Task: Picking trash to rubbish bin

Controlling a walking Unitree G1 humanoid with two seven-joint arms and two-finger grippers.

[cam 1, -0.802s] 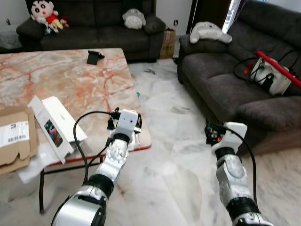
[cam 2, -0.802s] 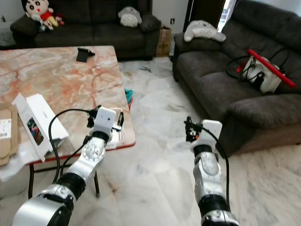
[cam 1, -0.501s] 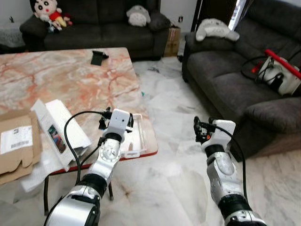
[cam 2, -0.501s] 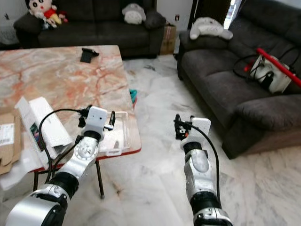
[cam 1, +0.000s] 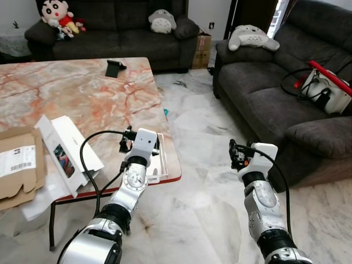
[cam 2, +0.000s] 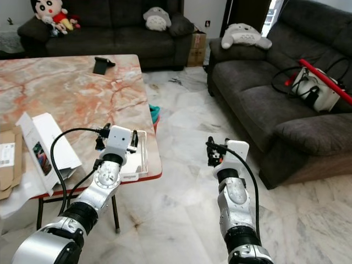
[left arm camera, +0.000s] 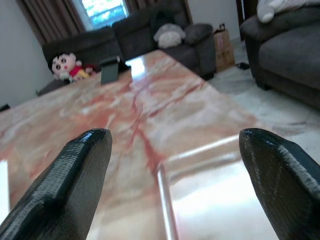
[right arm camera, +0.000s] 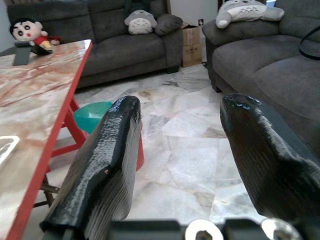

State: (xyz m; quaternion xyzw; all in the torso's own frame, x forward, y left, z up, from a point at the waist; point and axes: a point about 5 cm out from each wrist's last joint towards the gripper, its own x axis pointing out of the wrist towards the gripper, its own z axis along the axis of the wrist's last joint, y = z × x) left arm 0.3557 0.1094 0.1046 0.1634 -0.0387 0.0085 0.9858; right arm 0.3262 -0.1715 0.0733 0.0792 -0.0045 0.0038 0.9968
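Left eye view: clear plastic tray (cam 1: 156,163) at the near corner of marble table (cam 1: 71,93), partly hidden behind left gripper (cam 1: 127,144), so contents hard to make out; see-through, shallow, rectangular, white-rimmed. Left wrist view: same tray blurred and glaring, seen between 2 black fingers (left arm camera: 65,185) spread wide apart, holding nothing. Right gripper (cam 1: 233,155) raised over the floor (cam 1: 203,198), well apart from the table; in right wrist view, 2 fingers (right arm camera: 107,165) parted with empty space between.

Teal bin (right arm camera: 95,114) on the floor just beside the table's red leg, mostly hidden under the tabletop in the eye views, a sliver showing at (cam 2: 154,113). Whether this is the rubbish bin: cannot tell.

Counted: 1 white open box (cam 1: 66,148) near the table's front edge, 1 brown cardboard piece (cam 1: 16,165) cut off by the frame's left side, 1 dark small object (cam 1: 114,67) at the far end, too small to identify. 2 dark sofas (cam 1: 110,33), 3 plush toys: 1 doll (cam 1: 55,14), 2 grey ones (cam 1: 162,21). 1 white device (cam 1: 322,91) with red bar on the right sofa, partly cut off.
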